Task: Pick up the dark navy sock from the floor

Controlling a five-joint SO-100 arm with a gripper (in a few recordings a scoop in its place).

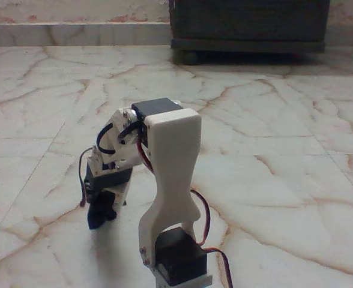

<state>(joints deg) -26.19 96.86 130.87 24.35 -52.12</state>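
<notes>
My white arm (170,174) stands folded in the lower middle of the fixed view, with its wrist bent down to the left. The gripper (101,213) points down at the floor (272,120), which is cream marble tile with reddish veins. At the gripper's tip a small dark lump hangs above the tile. It is too dark and blurred to tell whether this is the dark navy sock or a black part of the gripper. The fingers cannot be made out, so whether they are open or shut is unclear.
A dark wheeled cabinet (248,24) stands at the back right, against a low marble step (74,33) that runs along the far wall. Red and black cables (209,237) loop beside the arm's base. Bare tiles stretch to the left, right and front.
</notes>
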